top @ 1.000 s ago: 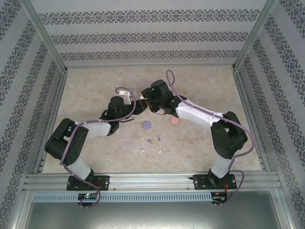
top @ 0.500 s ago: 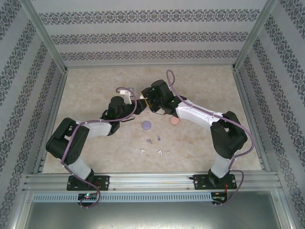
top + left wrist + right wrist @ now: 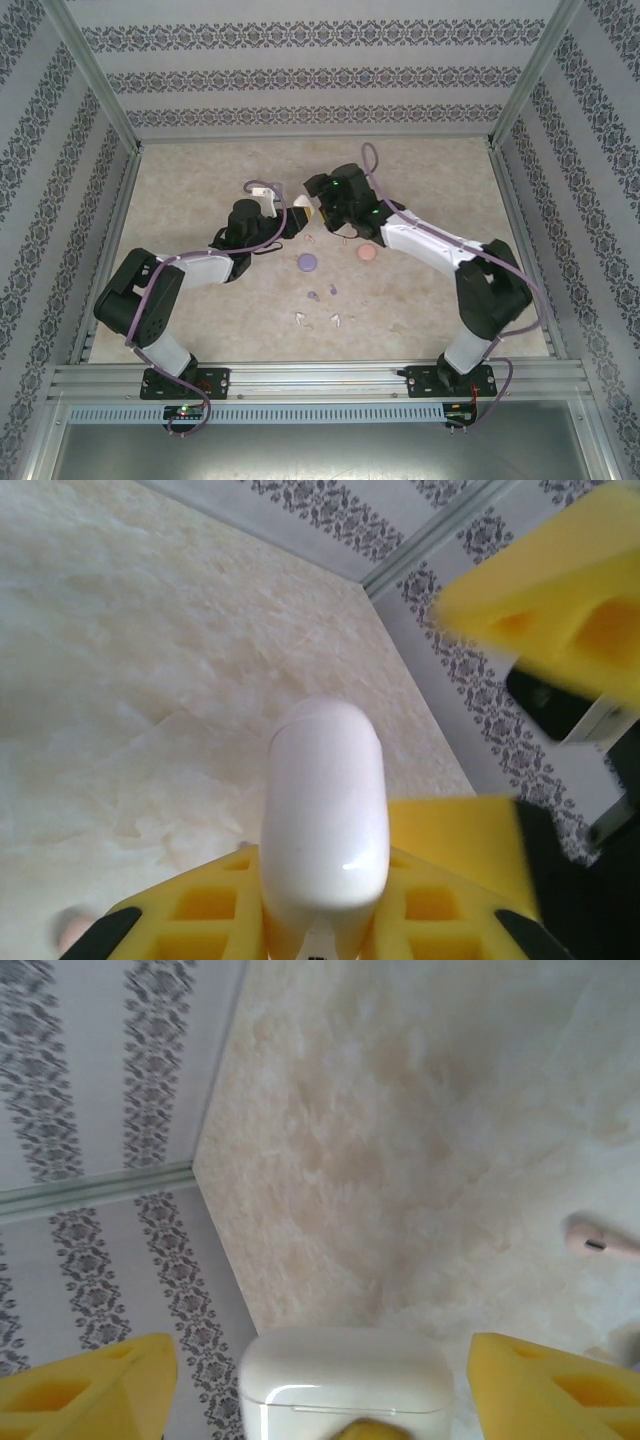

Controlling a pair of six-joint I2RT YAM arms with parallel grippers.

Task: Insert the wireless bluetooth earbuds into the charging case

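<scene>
Left tool point(image 3: 322, 920) clenched on white case point(image 3: 325, 800). Right tool point(image 3: 318, 1385) released, a finger on either side of the case, not touching. Earbuds point(image 3: 313, 296) lie loose on bench point(image 3: 440, 180), apart from case.

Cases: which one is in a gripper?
The white case, clamped by the left gripper; the purple case and pink case lie free on the table.
</scene>
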